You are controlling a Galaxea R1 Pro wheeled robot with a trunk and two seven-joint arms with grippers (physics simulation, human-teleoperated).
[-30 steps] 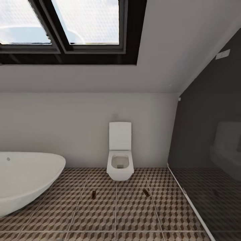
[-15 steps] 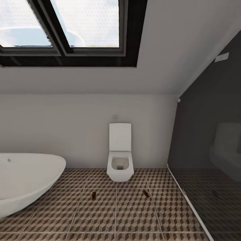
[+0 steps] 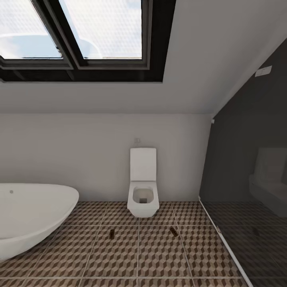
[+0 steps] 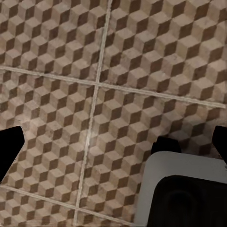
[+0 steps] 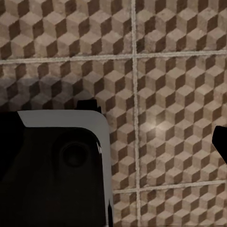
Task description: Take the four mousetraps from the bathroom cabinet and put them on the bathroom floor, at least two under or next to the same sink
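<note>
Two mousetraps lie on the cube-patterned bathroom floor (image 3: 139,259) in the head view. One mousetrap (image 3: 113,232) is left of the toilet's front, the other mousetrap (image 3: 173,231) is to its right. The cabinet and the sink are out of view. In the left wrist view my left gripper (image 4: 113,146) hangs open over bare tiles, with a dark fingertip (image 4: 9,151) at each side edge. Above more tiles, my right gripper (image 5: 113,142) is open and holds nothing; one fingertip (image 5: 221,141) shows at the edge.
A white wall-hung toilet (image 3: 143,187) stands against the far wall. A white oval bathtub (image 3: 32,215) fills the left side. A dark glass partition (image 3: 247,179) closes off the right. A skylight (image 3: 79,32) sits in the sloped ceiling. My white and black base (image 5: 52,165) shows below the wrists.
The whole head view has drifted slightly, so the toilet and tub sit a little lower in the picture. The two mousetraps on the floor have not moved.
</note>
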